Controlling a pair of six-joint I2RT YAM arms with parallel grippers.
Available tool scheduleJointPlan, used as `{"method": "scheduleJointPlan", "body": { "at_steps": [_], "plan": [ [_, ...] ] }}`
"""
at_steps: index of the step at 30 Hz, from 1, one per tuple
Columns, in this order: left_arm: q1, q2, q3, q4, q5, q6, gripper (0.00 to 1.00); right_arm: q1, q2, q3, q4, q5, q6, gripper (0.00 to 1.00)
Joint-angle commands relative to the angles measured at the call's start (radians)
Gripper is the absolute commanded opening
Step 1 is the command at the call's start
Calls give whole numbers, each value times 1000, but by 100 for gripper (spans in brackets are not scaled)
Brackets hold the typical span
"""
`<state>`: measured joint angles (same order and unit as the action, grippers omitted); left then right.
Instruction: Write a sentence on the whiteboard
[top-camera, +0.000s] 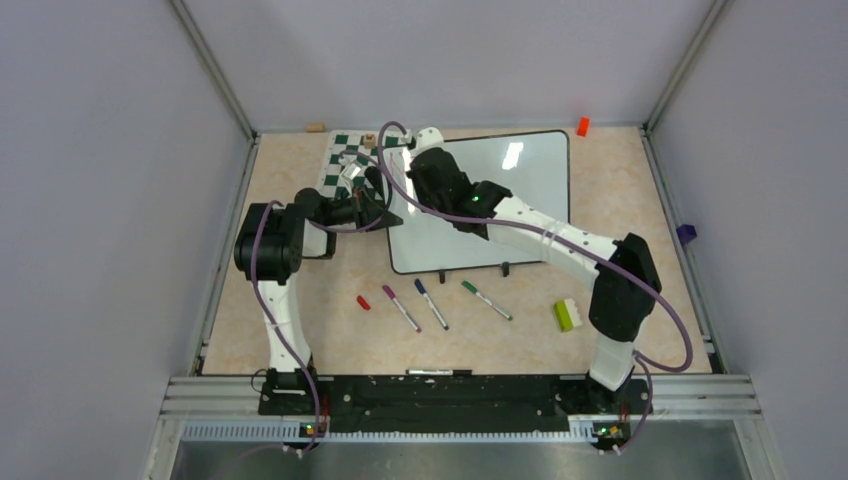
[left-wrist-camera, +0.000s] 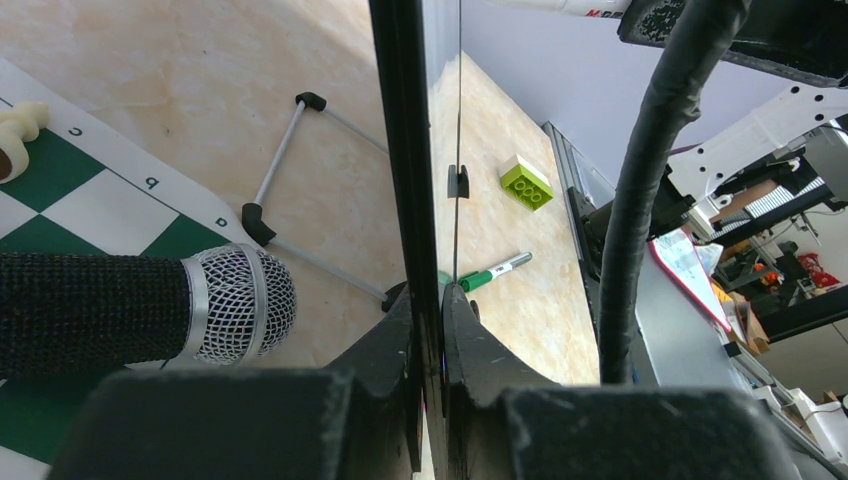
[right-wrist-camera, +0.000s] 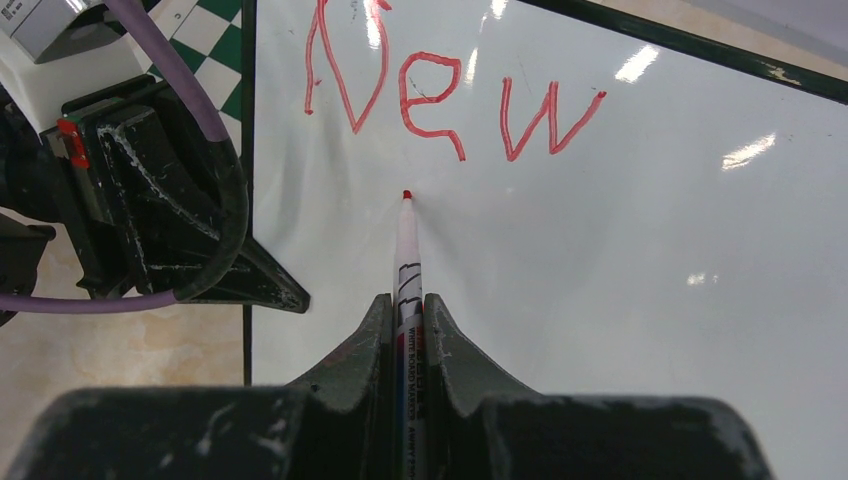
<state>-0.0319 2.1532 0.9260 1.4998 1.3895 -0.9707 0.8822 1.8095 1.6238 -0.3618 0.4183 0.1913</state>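
Red-tipped white marker (right-wrist-camera: 406, 245), clamped in the right gripper (right-wrist-camera: 407, 305), points ahead below red "New" (right-wrist-camera: 450, 100); press lightly while the left gripper (left-wrist-camera: 428, 300) pinches the glossy whiteboard (right-wrist-camera: 620, 290).

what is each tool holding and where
The left tool clamps the white black-framed whiteboard by its left edge; right tool pinches the red-tipped white marker by its barrel.

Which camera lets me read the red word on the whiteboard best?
The right wrist view: the red word, "New", shows large and sharp on the whiteboard, beyond the marker. In the top view the right arm covers it; the left wrist view sees the board edge-on.
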Motion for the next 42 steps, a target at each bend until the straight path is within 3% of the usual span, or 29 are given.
{"method": "scheduleJointPlan", "body": {
  "at_steps": [1,18,42],
  "plan": [
    [0,0,1,120,-3,138,0,7,5,29,-4,23,7,0],
    [-3,-2,-1,120,-6,139,0,6,-72,-118,-6,-19,58,0],
    [-2,-2,-3,120,-6,141,0,7,-22,-27,-17,8,18,0]
  ]
}}
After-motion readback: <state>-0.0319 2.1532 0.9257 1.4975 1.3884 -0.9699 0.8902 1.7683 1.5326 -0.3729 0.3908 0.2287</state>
